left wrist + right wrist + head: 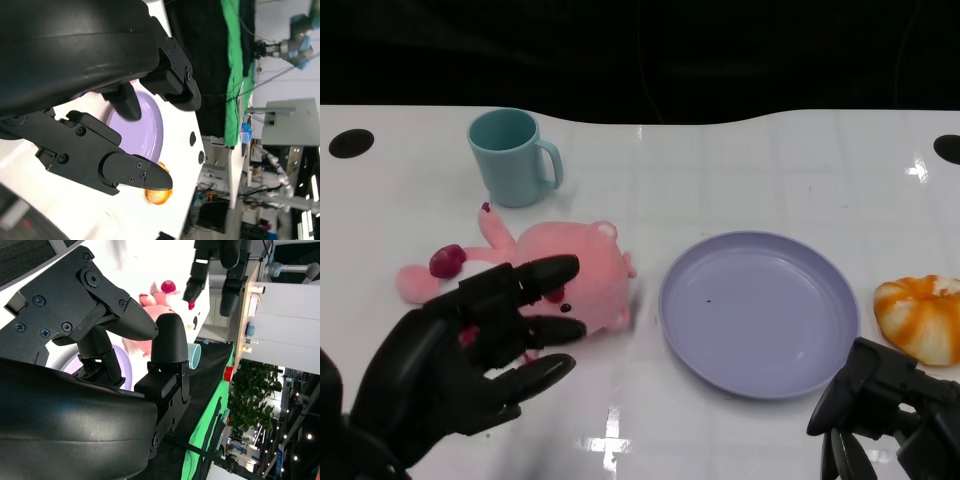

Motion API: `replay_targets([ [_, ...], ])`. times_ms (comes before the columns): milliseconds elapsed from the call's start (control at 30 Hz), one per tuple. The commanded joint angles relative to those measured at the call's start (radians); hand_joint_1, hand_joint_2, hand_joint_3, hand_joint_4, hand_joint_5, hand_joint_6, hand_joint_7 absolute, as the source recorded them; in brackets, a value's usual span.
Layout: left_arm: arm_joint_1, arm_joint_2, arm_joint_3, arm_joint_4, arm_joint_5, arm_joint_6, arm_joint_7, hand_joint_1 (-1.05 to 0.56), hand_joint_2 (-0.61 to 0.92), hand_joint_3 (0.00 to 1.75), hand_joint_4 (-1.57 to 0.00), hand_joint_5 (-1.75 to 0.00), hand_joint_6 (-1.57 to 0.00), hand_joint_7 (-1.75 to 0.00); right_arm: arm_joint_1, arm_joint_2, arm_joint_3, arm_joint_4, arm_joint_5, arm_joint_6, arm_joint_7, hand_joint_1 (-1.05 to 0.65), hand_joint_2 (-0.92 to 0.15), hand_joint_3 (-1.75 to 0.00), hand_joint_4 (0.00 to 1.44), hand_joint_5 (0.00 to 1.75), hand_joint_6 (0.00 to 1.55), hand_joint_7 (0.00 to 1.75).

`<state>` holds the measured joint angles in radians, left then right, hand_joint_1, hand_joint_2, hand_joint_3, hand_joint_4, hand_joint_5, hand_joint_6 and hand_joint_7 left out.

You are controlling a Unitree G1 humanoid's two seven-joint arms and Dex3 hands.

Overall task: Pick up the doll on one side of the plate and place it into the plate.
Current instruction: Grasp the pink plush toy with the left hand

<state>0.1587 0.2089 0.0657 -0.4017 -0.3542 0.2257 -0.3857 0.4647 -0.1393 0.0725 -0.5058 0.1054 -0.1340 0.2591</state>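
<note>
1. Head view: round lavender plastic plate (757,313) on the white tabletop (770,180), nothing in it.
2. Teal plastic mug (511,156), interior visible.
3. Pink plush doll (555,275) lies left of the plate; left robot hand (480,350) spread above it, released.
4. Right robot hand (880,410) curled, grasping nothing, near an orange-and-white bun-like object (923,316).

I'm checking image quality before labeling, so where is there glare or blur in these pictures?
Head view: bright glare patches on the white table near the left hand, otherwise sharp. Left wrist view: the orange object is smeared and soft, the background overexposed. Right wrist view: the pink doll sits against a washed-out table.
</note>
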Motion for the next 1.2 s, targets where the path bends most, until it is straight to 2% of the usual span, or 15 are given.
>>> replay_targets([
  [33, -0.040, 0.061, -0.009, 0.011, 0.102, -0.089, -0.011, -0.55, 0.89, 0.04, -0.09, -0.79, -0.42, 0.00, -0.009, -0.007, -0.017, 0.007, 0.004, -0.018, -0.005, -0.16, -0.42, -1.47, 0.71, 1.75, 0.58, 1.57],
  [300, -0.155, 0.203, -0.036, 0.013, 0.427, -0.165, 0.036, -0.52, 0.89, 0.01, 0.00, -0.67, -0.31, 0.00, -0.010, 0.000, -0.009, 0.004, 0.003, 0.001, -0.016, -0.16, -0.43, -1.47, 0.72, 1.75, 0.58, 1.56],
  [467, -0.204, 0.248, -0.062, 0.031, 0.547, -0.172, 0.035, -0.52, 0.88, 0.00, 0.00, -0.63, -0.28, 0.00, -0.012, 0.001, -0.003, 0.010, 0.001, 0.002, -0.022, -0.15, -0.43, -1.47, 0.72, 1.75, 0.58, 1.55],
  [700, -0.249, 0.307, -0.101, 0.039, 0.711, -0.170, 0.028, -0.58, 0.88, 0.01, 0.00, -0.47, -0.23, 0.00, -0.020, -0.003, -0.009, 0.018, 0.010, 0.001, -0.018, -0.16, -0.42, -1.47, 0.71, 1.75, 0.58, 1.55],
  [900, -0.295, 0.360, -0.175, 0.028, 0.945, -0.119, 0.008, -0.65, 0.90, 0.01, 0.00, -0.38, -0.23, 0.00, -0.018, -0.011, -0.021, 0.022, 0.013, -0.015, -0.011, -0.19, -0.42, -1.45, 0.71, 1.75, 0.59, 1.54],
  [1200, -0.383, 0.345, -0.277, 0.125, 1.142, -0.041, -0.022, -0.69, 0.90, 0.00, -0.01, -0.44, -0.17, 0.00, -0.011, -0.012, -0.034, 0.021, 0.038, -0.019, 0.009, -0.20, -0.43, -1.43, 0.70, 1.75, 0.59, 1.52],
])
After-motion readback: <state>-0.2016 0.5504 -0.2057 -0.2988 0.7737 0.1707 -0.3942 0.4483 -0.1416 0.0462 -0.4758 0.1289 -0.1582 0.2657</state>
